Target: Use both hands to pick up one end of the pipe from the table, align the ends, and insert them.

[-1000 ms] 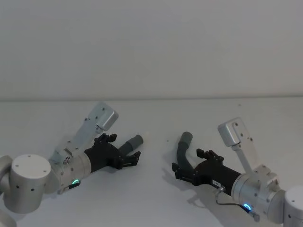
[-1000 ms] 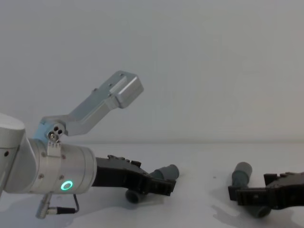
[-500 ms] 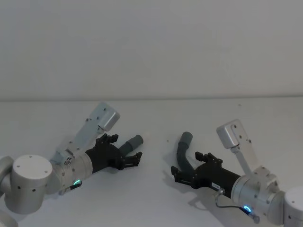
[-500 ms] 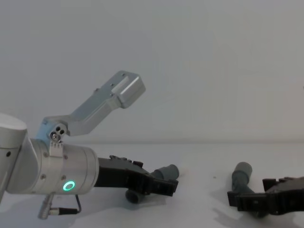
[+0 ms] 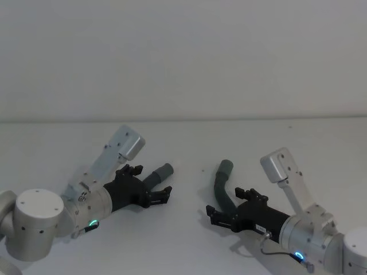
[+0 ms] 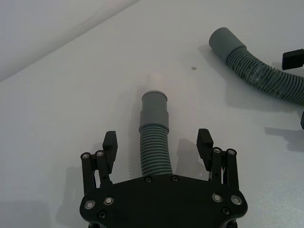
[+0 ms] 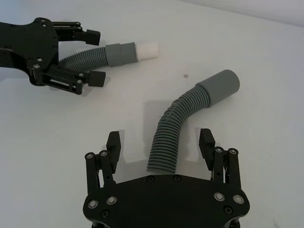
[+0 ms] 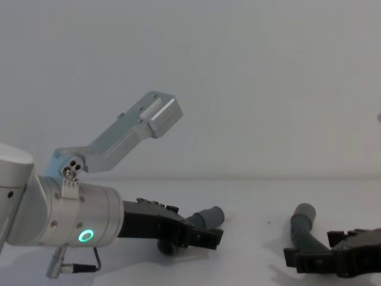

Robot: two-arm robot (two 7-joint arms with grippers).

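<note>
Two bent grey ribbed pipe pieces lie on the white table [image 5: 189,240]. The left pipe [image 6: 154,152] has a smooth cuff ending in a white tip [image 6: 156,81]. It lies between the spread fingers of my left gripper [image 6: 157,142], which is open and not gripping. The right pipe [image 7: 168,142] curves to a plain open cuff [image 7: 221,85]. Its near end lies between the fingers of my open right gripper [image 7: 160,140]. In the head view the left gripper [image 5: 152,179] and right gripper [image 5: 229,201] are each at their own pipe, with a gap between them.
A small dark speck [image 5: 203,169] marks the table between the two cuffs. A pale grey wall [image 5: 183,57] rises behind the table's far edge. Both silver wrist-camera brackets [image 8: 134,128] stick up above the arms.
The right gripper has slid back along its pipe toward the near end and sits lower in the chest view. The left gripper has barely shifted. Both stay open; the pipes have not moved.
</note>
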